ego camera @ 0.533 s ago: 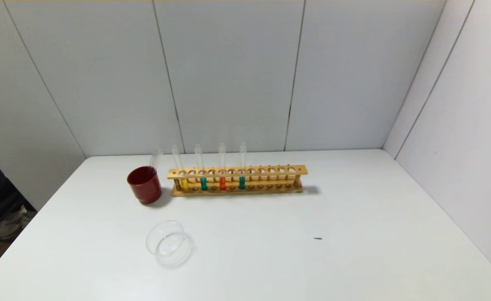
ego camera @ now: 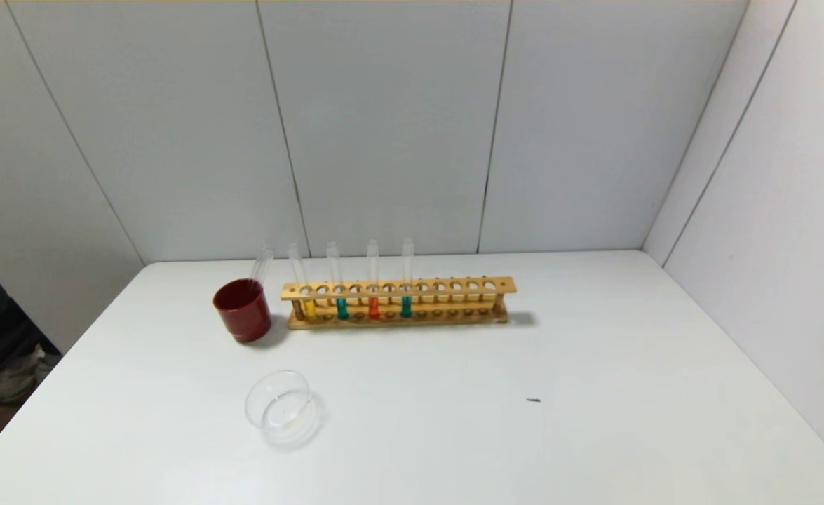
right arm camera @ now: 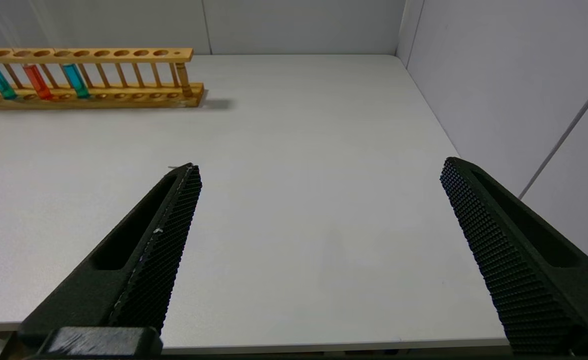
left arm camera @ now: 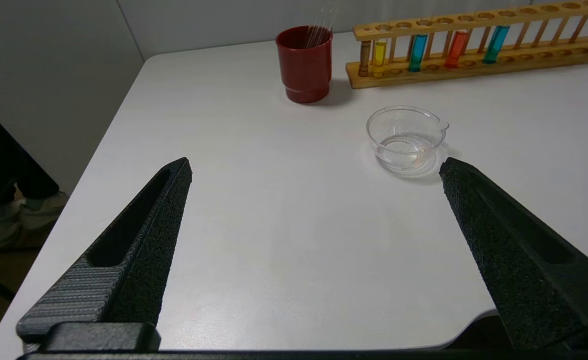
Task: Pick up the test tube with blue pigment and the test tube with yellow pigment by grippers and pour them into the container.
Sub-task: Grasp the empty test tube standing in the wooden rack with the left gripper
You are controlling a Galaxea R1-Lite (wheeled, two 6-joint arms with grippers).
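On the white table (ego camera: 594,393), with both grippers (left arm camera: 314,170) (right arm camera: 319,170) held wide apart and empty, the test tube with blue pigment (ego camera: 406,306) may be confused with the teal-liquid tube (ego camera: 341,307).

From the head camera we look forward and down across the white table (ego camera: 594,393) to the grey wall panels, with the wooden rack (ego camera: 397,303) far off, left of centre in the frame. Our left wrist camera sits low at the table's near edge, facing the rack (left arm camera: 479,47) in the upper right of its frame, closer than the head view. Our right wrist camera also sits low at the near edge, facing the far right corner, with the rack's end (right arm camera: 88,77) in its upper left. All three views share the rack and the table.
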